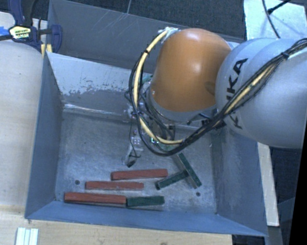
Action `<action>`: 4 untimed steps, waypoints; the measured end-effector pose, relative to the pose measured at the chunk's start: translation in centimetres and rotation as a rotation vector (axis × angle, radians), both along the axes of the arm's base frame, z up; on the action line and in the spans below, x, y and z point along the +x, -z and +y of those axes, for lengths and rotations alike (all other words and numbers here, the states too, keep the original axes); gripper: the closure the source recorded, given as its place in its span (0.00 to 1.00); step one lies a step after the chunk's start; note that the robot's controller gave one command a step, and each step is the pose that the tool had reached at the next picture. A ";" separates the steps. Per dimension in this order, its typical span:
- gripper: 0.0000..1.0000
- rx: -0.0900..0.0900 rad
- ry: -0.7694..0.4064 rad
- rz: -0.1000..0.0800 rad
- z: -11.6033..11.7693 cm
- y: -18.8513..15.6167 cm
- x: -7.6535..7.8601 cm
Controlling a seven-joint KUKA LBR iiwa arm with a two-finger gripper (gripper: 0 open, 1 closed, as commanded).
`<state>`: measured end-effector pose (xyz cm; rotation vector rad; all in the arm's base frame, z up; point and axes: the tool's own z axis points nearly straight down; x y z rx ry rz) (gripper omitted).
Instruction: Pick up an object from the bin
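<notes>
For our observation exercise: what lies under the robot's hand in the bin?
Below the hand is bare bin floor, with a red-brown stick just beside. The arm's orange cover hides the floor behind it.

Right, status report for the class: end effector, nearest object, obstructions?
End effector low in bin, mid-floor. Nearest: rearmost red-brown stick, just beside. Green sticks farther off, not blocking.

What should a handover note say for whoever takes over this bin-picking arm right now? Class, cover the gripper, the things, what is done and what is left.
Gripper: low over the middle of the bin, just above the left end of the upper red-brown stick.
Things: middle red-brown stick and lowest red-brown stick nearer the front wall; dark green sticks beside them, to the right.
Done: nothing lifted; all sticks lie on the floor.
Left: grasp one stick and lift it out.
</notes>
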<state>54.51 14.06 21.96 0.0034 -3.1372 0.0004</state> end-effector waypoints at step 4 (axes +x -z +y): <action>1.00 0.002 0.028 -0.017 -5.4 0.9 1.7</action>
